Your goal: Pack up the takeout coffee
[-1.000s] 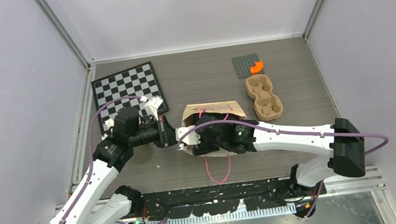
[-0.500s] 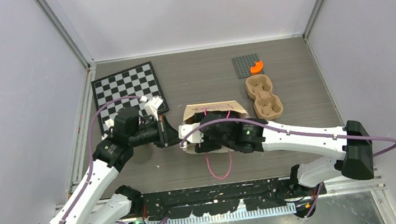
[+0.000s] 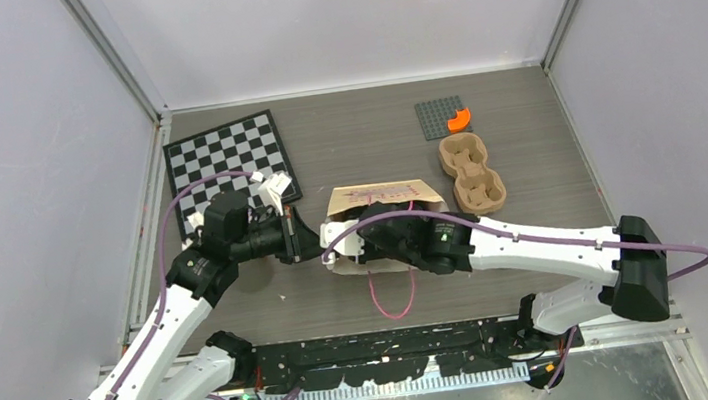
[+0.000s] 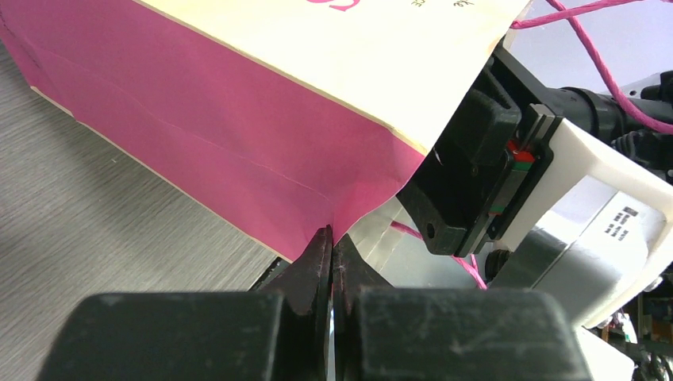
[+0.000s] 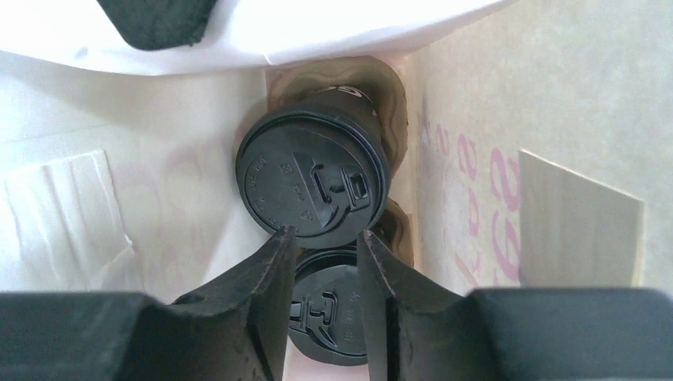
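Right end effector [image 5: 325, 232]: inside the bag [image 5: 555, 95], jaws partly apart, nothing visibly clamped between them; fingertips [image 5: 279, 242] overlap the edge of cup A's lid, contact unclear.
Left end effector [image 4: 332, 248]: closed, pinching the bag's pink edge at a corner of its mouth.
Cup A [image 5: 313, 186]: black lid on, seated in the carrier [image 5: 389, 83] at the bag's bottom.
Cup B [image 5: 333, 317]: black lid on, in the same carrier, just beside cup A, partly hidden by the fingers.
Carrier: brown moulded card, inside the bag.
Bag: cream and pink, pink cord handles, mid-worktop [image 3: 373, 137], between the two arms.
Second carrier [image 3: 473, 171]: on the worktop, right of the bag.
Grey plate [image 3: 437, 120]: beyond the second carrier, with an orange piece [image 3: 460, 119] on it.
Chessboard [image 3: 230, 159]: far-left corner.
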